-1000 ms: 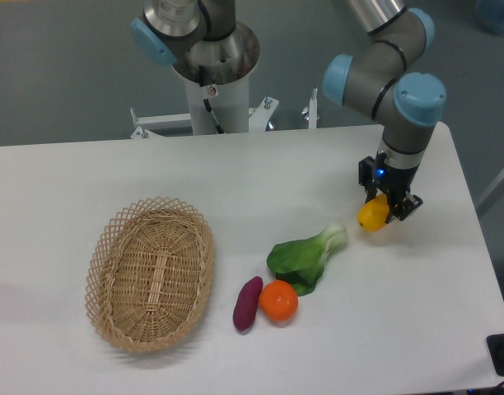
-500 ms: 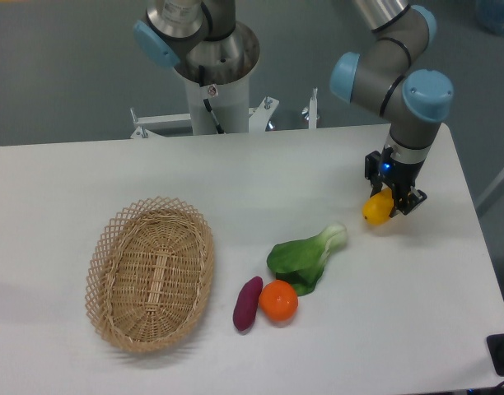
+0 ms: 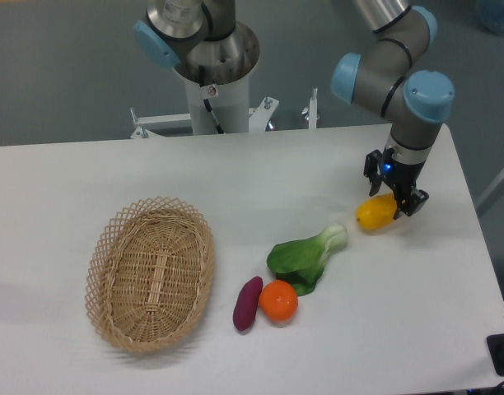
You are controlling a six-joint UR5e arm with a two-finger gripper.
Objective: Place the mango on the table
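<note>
Fingers [image 3: 414, 200] of your gripper [image 3: 398, 197] sit right at the mango's [image 3: 375, 214] right end, and most of the fruit sticks out to the left of them. You cannot tell from this view whether they are clamped on it or already slack; the black pads hide the contact. The mango lies long-ways, low over the table [image 3: 235, 181] near its right edge, and looks to be resting on the surface or just above it.

Your main risk is the roll. It is a smooth oval, so if the jaws open while it is a little off the surface, or tilted, it may drop, rock and wander. Rightward takes it toward the table edge, which is near. Leftward takes it toward the bok choy [image 3: 305, 256], which is apart but not far.

A second risk: gripped at one end only, it could pivot or drag if you lift away before the jaws are fully clear.
</note>
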